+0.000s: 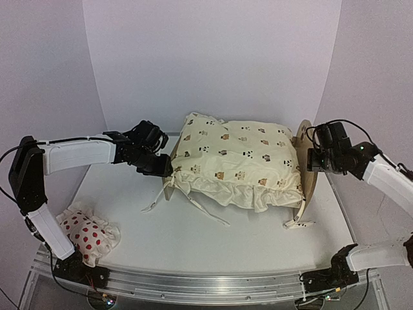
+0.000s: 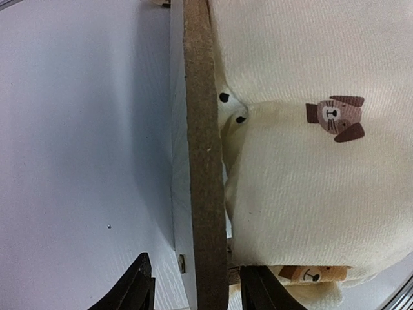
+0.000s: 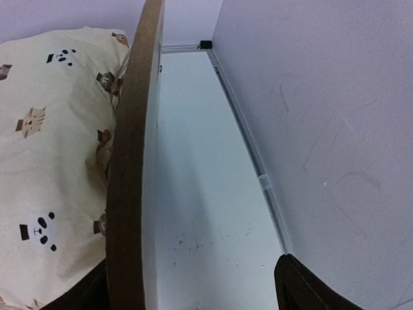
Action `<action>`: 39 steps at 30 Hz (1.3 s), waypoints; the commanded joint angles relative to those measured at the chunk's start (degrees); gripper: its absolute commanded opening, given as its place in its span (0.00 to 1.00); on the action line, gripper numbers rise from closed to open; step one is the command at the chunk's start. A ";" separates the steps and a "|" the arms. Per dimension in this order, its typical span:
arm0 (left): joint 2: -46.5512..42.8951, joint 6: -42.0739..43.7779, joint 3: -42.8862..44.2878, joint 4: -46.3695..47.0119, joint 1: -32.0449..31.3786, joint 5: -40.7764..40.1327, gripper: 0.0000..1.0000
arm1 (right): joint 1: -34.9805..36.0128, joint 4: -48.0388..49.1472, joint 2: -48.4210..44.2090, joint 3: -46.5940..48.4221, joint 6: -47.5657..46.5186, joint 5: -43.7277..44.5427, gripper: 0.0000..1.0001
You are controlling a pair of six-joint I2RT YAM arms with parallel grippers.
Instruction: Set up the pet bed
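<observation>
The spotted pillow (image 1: pixel 87 236) lies on the table (image 1: pixel 213 239) at the far left, beside my left arm's base and well apart from the pet bed (image 1: pixel 305 177); it is not in the bed. My left fingers (image 2: pixel 137 294) straddle the footboard (image 2: pixel 203 161), one on each face. They are released: a gap shows between the outer finger and the wood, while the inner finger sits just beside it.

The bed stands at mid-table with its long axis running left to right between my two arms, so each arm is nearest its own end board. The frame holds the animal-print cushion (image 1: pixel 239 158), which fills it and spills over the near side; its ties trail on the table.

My right fingers (image 3: pixel 302 290) straddle the rounded headboard (image 3: pixel 135 161), spread wide and grasping nothing.

Judgement: any shift of the bed requires both pairs to clamp their boards; the pillow falls to the left arm.
</observation>
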 commanded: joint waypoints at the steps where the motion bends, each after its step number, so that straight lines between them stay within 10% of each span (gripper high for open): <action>1: 1.21 0.81 2.32 1.31 0.11 0.60 0.42 | -2.64 -2.53 3.27 1.40 2.87 -12.12 0.66; 11: -3.90 -0.40 -1.58 -0.86 0.12 -2.34 0.33 | -2.68 -0.97 5.66 3.42 -0.39 -23.65 0.12; 39: -26.57 -6.57 -13.08 -11.32 0.20 -13.18 0.36 | 17.58 7.79 22.13 10.95 4.16 -21.22 0.00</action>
